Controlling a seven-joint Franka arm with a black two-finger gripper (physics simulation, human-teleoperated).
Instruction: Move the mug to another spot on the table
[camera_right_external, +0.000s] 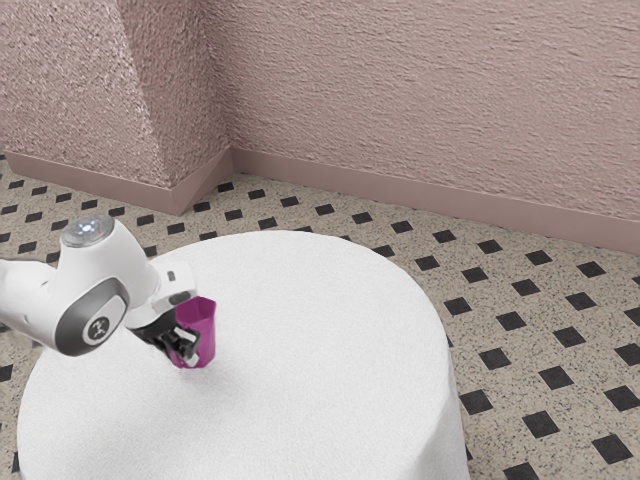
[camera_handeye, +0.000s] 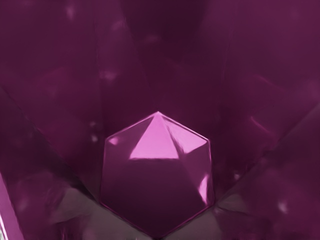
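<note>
room: rough pink plaster walls (camera_right_external: 420, 90) with a plain skirting board; a speckled floor (camera_right_external: 540, 300) set with small black diamond tiles.

table (camera_right_external: 330, 340): round, covered in white to the floor. it stands in the fore of the exterior view.

arm (camera_right_external: 90, 295): white and grey, entering from the exterior view's left and reaching over that side of the table top. its last joint tips downward at the mug.

mug (camera_right_external: 204, 322): magenta, glossy, with faceted sides. it sits in the part of the top toward the exterior view's left, inward from the edge and well apart from the edge at the exterior view's right. it leans slightly, with its base at the cloth; whether the base rests on the cloth or hangs just above it cannot be told. in the wrist view the mug (camera_handeye: 157, 172) is seen from straight above, with dark sloping inner walls running down to a six-sided bottom that catches a bright highlight.

gripper (camera_right_external: 183, 347): black, pressed close against the mug's side nearest the arm, at rim height and below. jaws: clenched or released cannot be told; the mug's body hides part of the hand.
</note>
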